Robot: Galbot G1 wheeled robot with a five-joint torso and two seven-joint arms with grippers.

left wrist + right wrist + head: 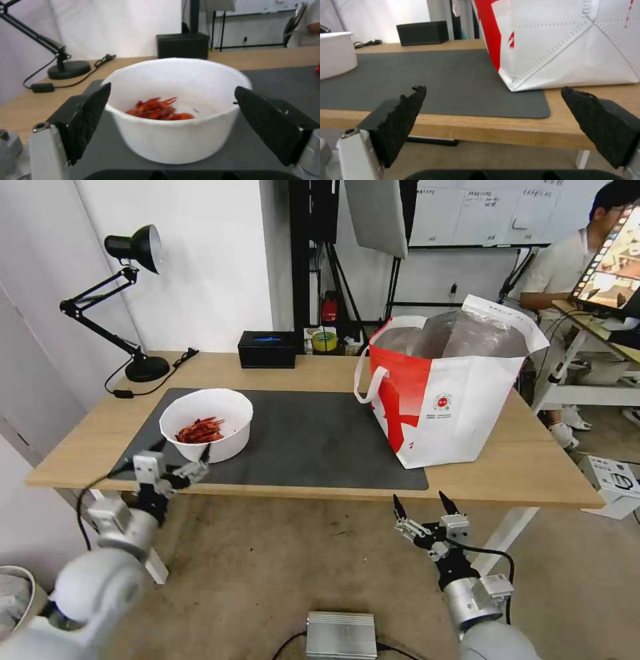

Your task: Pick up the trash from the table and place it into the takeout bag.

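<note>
- Left gripper [181, 452] sits at the near-left edge of the table [313, 370]; its jaws stand spread wide, nothing between the pads; in the left wrist view the left gripper [173, 100] frames the white round bowl [176, 110], one black textured pad on each side, both apart from the wall.
- White round bowl [208, 424] stands upright on the left part of the dark grey mat [307, 440]; smooth, slightly tapered wall, round rim; red scraps [200, 431] lie heaped on its bottom.
- Takeout bag [448, 393] stands upright on the right part of the table, its base partly on the mat; white-and-red panels, stitched seams, crinkled silver foil lining at the open mouth, white strap handle hanging toward the bowl, small round red logo on the white face.
- Right gripper [425, 505] hangs below and in front of the table's near edge, near the bag's corner; jaws spread apart, holding nothing; pads are black, rough and wedge-shaped.
- Black desk lamp [127, 293] stands at the far-left corner, its cable trailing over the wood; black box [267, 349] sits at the far edge; between bowl and bag lies bare mat.
</note>
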